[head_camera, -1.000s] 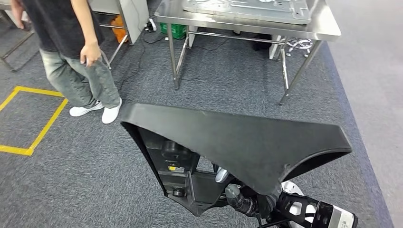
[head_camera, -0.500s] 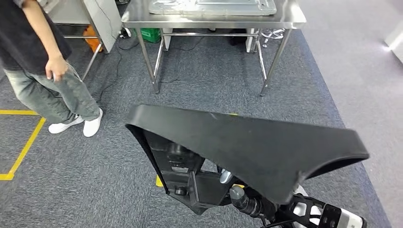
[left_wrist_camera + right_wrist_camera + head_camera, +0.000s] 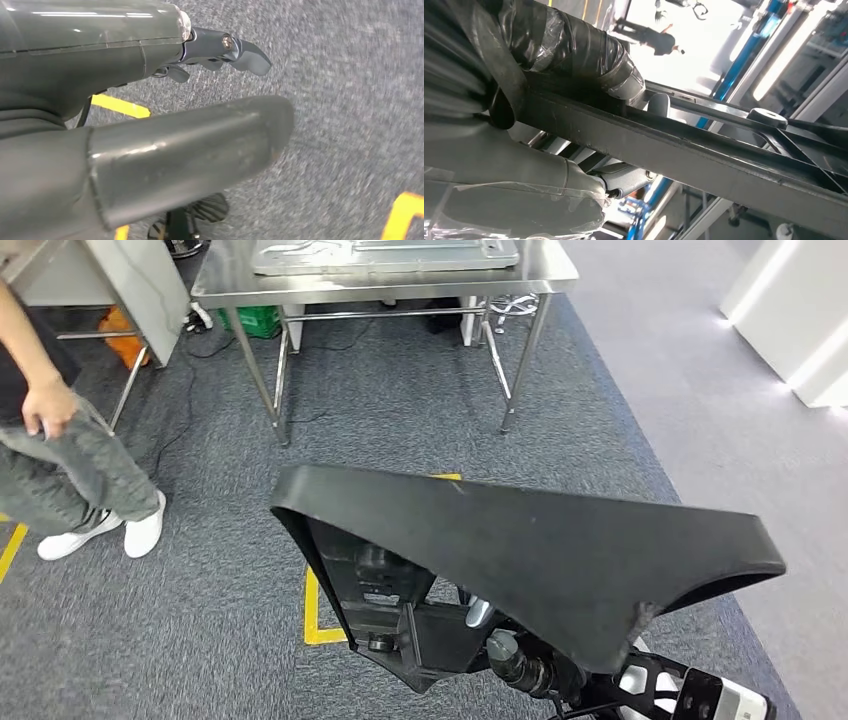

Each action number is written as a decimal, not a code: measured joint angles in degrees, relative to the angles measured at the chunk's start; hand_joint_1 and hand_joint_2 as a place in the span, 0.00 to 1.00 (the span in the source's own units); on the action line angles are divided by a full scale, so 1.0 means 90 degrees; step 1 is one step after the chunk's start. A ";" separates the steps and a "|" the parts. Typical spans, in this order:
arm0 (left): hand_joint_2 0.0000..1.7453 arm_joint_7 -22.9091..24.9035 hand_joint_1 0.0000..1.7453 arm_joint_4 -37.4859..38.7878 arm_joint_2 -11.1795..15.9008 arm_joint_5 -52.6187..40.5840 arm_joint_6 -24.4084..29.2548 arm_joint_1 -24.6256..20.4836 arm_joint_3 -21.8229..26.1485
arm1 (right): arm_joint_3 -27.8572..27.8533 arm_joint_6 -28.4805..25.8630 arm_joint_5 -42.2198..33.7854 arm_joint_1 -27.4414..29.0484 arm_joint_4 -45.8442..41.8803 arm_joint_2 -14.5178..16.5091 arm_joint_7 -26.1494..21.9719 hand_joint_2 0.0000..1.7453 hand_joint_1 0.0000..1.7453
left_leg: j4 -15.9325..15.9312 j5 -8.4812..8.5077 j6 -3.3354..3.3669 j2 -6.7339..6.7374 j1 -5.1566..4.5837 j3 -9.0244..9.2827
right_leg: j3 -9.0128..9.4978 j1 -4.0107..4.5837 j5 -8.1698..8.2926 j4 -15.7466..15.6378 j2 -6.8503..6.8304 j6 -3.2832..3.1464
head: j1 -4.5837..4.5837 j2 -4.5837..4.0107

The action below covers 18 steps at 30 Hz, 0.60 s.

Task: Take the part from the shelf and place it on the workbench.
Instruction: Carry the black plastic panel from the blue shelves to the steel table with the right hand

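In the head view you have one large black part (image 3: pixel 540 560) low in the frame: matte moulded plastic, roughly triangular, with a broad smooth upper face, a rounded rim and an open underside showing boxy black fittings. It hangs above grey short-pile carpet (image 3: pixel 200 640), well short of the workbench (image 3: pixel 400 280). Your right hand (image 3: pixel 520 665) sits under the part's lower corner, dark fingers tucked against it and carrying it. The workbench is one stainless steel table on four thin legs, its shiny top bearing one flat pressed metal panel (image 3: pixel 385 252). Yellow tape lines (image 3: pixel 315 610) mark the carpet beneath the part. One person (image 3: pixel 60 450) in grey jeans and two white shoes stands off to the left, a hand hanging by the thigh. A green crate (image 3: pixel 252 320) sits under the bench.

In the left wrist view your left hand (image 3: pixel 220 55) shows glossy grey casing, one thick smooth thumb and darker fingers loosely apart, holding nothing, above blurred speckled carpet with yellow tape (image 3: pixel 120 106).

In the right wrist view the right hand (image 3: pixel 589 65) wraps the part (image 3: pixel 704 160) at a straight, dull black bar-like edge; fingers covered in crinkled clear film close over it from one side and the thick grey thumb (image 3: pixel 524 175) presses from the other. Blue uprights (image 3: pixel 744 55) and bright glare lie behind, along with one distant person (image 3: pixel 659 40).
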 joint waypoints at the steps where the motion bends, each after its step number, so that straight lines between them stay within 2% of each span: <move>1: 0.00 0.0000 0.00 0.0000 -0.0002 0.0007 -0.0002 0.0007 0.0000 | -0.0001 0.0011 -0.0008 0.0002 0.0006 -0.0002 0.0002 1.00 1.00 | 0.0005 -0.0008 -0.0003 0.0074 -0.0003 -0.0001 | -0.0140 -0.0021 -0.0068 0.0277 -0.0032 0.0027 | 0.0000 0.0000; 2: 0.00 0.0000 0.00 0.0000 -0.0003 0.0015 -0.0004 0.0006 0.0000 | -0.0002 0.0021 -0.0013 0.0002 0.0012 -0.0004 0.0004 1.00 1.00 | 0.0013 -0.0019 -0.0012 0.0144 -0.0003 0.0000 | -0.0163 -0.0041 -0.0008 0.0316 -0.0051 0.0048 | 0.0001 0.0000; 3: 0.00 0.0000 0.00 0.0000 -0.0004 0.0018 -0.0007 0.0001 0.0000 | -0.0002 0.0028 -0.0017 0.0001 0.0016 -0.0005 0.0005 1.00 1.00 | 0.0024 -0.0035 -0.0027 0.0207 -0.0002 0.0009 | -0.0042 -0.0060 0.0168 0.0085 -0.0079 0.0060 | 0.0000 0.0000; 4: 0.00 0.0000 0.00 0.0000 -0.0005 0.0019 -0.0010 -0.0006 0.0000 | -0.0003 0.0032 -0.0019 -0.0001 0.0019 -0.0006 0.0006 1.00 1.00 | 0.0039 -0.0056 -0.0048 0.0262 -0.0001 0.0023 | 0.0182 -0.0074 0.0397 -0.0330 -0.0138 0.0063 | 0.0001 0.0000; 6: 0.00 0.0000 0.00 0.0000 -0.0007 0.0021 -0.0015 -0.0018 0.0000 | -0.0005 0.0032 -0.0023 -0.0008 0.0019 -0.0006 0.0006 1.00 1.00 | 0.0067 -0.0109 -0.0111 0.0350 -0.0018 0.0056 | 0.0608 -0.0048 0.0678 -0.1137 -0.0313 0.0020 | -0.0001 0.0000; 8: 0.00 0.0000 0.00 0.0000 -0.0007 0.0022 -0.0016 -0.0025 0.0000 | -0.0008 0.0032 -0.0028 -0.0019 0.0018 -0.0008 0.0004 1.00 1.00 | 0.0073 -0.0137 -0.0192 0.0430 -0.0040 0.0078 | 0.0720 0.0007 0.0703 -0.1397 -0.0361 -0.0062 | -0.0002 0.0000; 10: 0.00 0.0000 0.00 0.0000 -0.0007 0.0024 -0.0016 -0.0035 0.0000 | -0.0010 0.0038 -0.0033 -0.0026 0.0017 -0.0012 0.0005 1.00 1.00 | 0.0066 -0.0155 -0.0270 0.0502 -0.0033 0.0095 | 0.0701 0.0011 0.0729 -0.1407 -0.0246 -0.0147 | -0.0002 0.0000; 12: 0.00 -0.0001 0.00 0.0000 -0.0007 0.0024 -0.0016 -0.0053 0.0000 | -0.0011 0.0053 -0.0042 -0.0034 0.0016 -0.0012 0.0013 1.00 1.00 | 0.0282 -0.0333 -0.0325 0.0356 -0.0011 0.0020 | 0.0713 -0.0015 0.0758 -0.1449 -0.0154 -0.0233 | -0.0003 0.0000; 14: 0.00 -0.0002 0.00 0.0000 -0.0007 0.0024 -0.0016 -0.0051 0.0000 | -0.0011 0.0067 -0.0051 -0.0046 0.0018 -0.0012 0.0025 1.00 1.00 | 0.1006 -0.0734 -0.0343 0.0088 -0.0004 -0.0307 | 0.0716 -0.0019 0.0774 -0.1470 -0.0068 -0.0297 | -0.0004 0.0000; 15: 0.00 -0.0002 0.00 0.0000 -0.0007 0.0027 -0.0018 -0.0036 0.0000 | -0.0010 0.0072 -0.0053 -0.0048 0.0021 -0.0011 0.0031 1.00 1.00 | 0.1458 -0.0921 -0.0343 0.0012 -0.0008 -0.0529 | 0.0710 -0.0009 0.0775 -0.1467 -0.0015 -0.0317 | -0.0004 0.0000; 16: 0.00 -0.0004 0.00 0.0000 -0.0007 0.0032 -0.0021 -0.0019 0.0000 | -0.0010 0.0078 -0.0055 -0.0047 0.0024 -0.0011 0.0039 1.00 1.00 | 0.1797 -0.1017 -0.0339 -0.0023 -0.0013 -0.0706 | 0.0707 0.0004 0.0775 -0.1463 0.0037 -0.0325 | -0.0004 0.0000; 17: 0.00 -0.0006 0.00 0.0000 -0.0007 0.0044 -0.0027 -0.0007 0.0000 | -0.0009 0.0085 -0.0056 -0.0047 0.0028 -0.0011 0.0050 1.00 1.00 | 0.1941 -0.0994 -0.0329 -0.0040 -0.0017 -0.0797 | 0.0706 0.0020 0.0774 -0.1456 0.0089 -0.0330 | -0.0004 0.0000; 18: 0.00 -0.0010 0.00 0.0000 -0.0007 0.0059 -0.0038 -0.0004 0.0000 | -0.0008 0.0092 -0.0058 -0.0047 0.0031 -0.0011 0.0063 1.00 1.00 | 0.1819 -0.0840 -0.0307 -0.0047 -0.0019 -0.0765 | 0.0712 0.0035 0.0771 -0.1446 0.0132 -0.0334 | -0.0004 0.0000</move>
